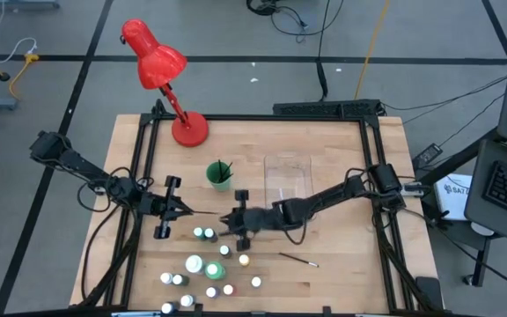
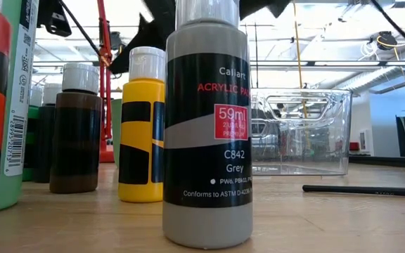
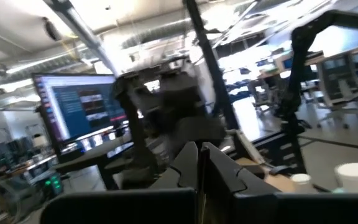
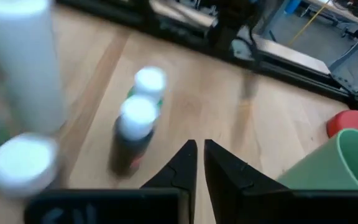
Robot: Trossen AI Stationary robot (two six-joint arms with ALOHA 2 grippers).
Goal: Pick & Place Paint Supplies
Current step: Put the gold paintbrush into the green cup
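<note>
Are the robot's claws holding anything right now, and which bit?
The left gripper pinches the end of a thin brush. The right gripper, close by, looks nearly shut; it does not grip the brush.

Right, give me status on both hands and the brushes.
Left hand shut, seemingly on a brush, tip to tip with right hand. Second brush loose on table. Bottles crowd nearby.

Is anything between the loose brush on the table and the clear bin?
Nothing visible. The brush lies alone on bare wood, and the stretch up to the clear bin holds no bottles. Only the right arm crosses above that stretch, its pincer off toward the bottles.
</note>
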